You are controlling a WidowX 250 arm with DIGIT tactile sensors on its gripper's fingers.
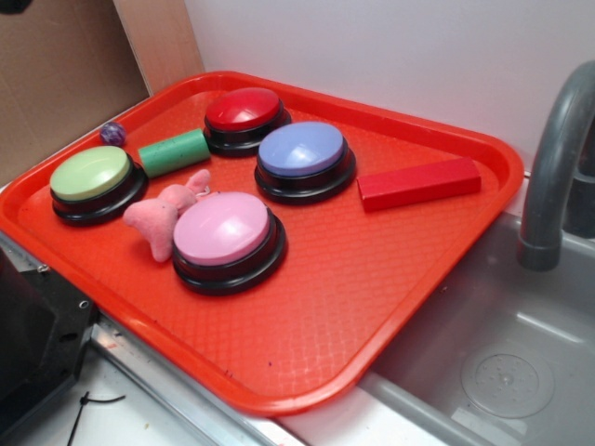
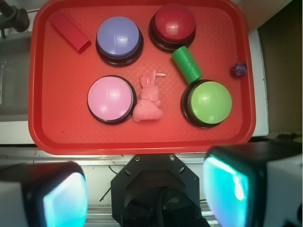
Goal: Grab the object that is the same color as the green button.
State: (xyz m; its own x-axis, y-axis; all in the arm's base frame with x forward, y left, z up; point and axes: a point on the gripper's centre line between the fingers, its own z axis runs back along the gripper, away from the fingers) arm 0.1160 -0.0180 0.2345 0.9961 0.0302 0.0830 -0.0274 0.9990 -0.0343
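Your target, the green cylinder block [image 2: 186,64], lies on the red tray [image 2: 47,137] between the red button [image 2: 173,24] and the green button [image 2: 209,101], touching or nearly touching the latter. Your fingers [image 2: 64,201] are released, spread wide, holding nothing. Turn them across the cylinder's short width, descending clear of both buttons.

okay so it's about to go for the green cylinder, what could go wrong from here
1. The green cylinder lies wedged between the green button and the red button, so an open finger may land on a dome.
2. Being round, it could roll if nudged.
3. The pink bunny lies close by.
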